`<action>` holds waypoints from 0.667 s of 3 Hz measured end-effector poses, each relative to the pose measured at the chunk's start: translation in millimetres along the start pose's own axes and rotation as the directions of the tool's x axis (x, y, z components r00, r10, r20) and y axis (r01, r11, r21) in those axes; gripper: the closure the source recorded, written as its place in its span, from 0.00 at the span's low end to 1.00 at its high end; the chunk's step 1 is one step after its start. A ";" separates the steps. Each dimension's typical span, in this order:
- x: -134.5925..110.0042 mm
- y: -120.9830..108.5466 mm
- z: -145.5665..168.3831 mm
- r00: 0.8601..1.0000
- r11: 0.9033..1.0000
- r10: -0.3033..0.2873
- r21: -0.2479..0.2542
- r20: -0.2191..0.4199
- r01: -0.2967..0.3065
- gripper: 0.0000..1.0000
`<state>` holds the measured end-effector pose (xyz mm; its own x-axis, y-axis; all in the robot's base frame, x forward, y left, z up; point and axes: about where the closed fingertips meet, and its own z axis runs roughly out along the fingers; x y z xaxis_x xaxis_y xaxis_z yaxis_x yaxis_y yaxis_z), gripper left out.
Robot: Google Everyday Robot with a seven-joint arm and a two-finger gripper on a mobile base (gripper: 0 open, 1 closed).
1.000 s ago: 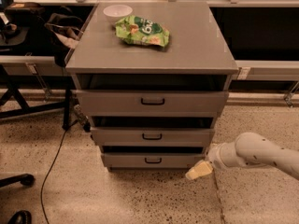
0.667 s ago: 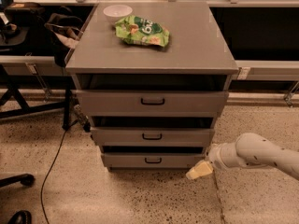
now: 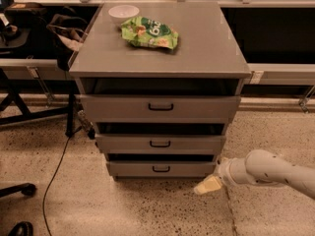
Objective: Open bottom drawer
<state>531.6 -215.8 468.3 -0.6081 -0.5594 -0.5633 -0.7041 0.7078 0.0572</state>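
A grey three-drawer cabinet [image 3: 162, 58] stands in the middle of the view. The bottom drawer [image 3: 187, 169] is the lowest, shortest front, with a small black loop handle [image 3: 161, 169]; a dark gap shows above it. The middle drawer [image 3: 160, 143] and the top drawer [image 3: 160, 107] sit above it, each with a dark gap above. My gripper [image 3: 207, 185] is low at the right, just off the bottom drawer's right corner, on a white arm [image 3: 268, 171] that comes in from the right. It holds nothing.
A green chip bag [image 3: 150, 32] and a white bowl [image 3: 123, 12] lie on the cabinet top. A black cable [image 3: 55, 166] runs over the speckled floor at the left. Chair wheels [image 3: 19, 227] and dark stands [image 3: 29, 102] are at the left.
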 end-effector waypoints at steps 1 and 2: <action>15.9 -14.5 27.3 0.995 0.995 0.079 0.050 0.057 -0.082 0.00; 27.6 -25.6 52.3 0.986 0.989 0.130 0.061 0.105 -0.137 0.00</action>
<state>551.9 -226.8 408.2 -0.6528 -0.4139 -0.6345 -0.5902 0.8029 0.0835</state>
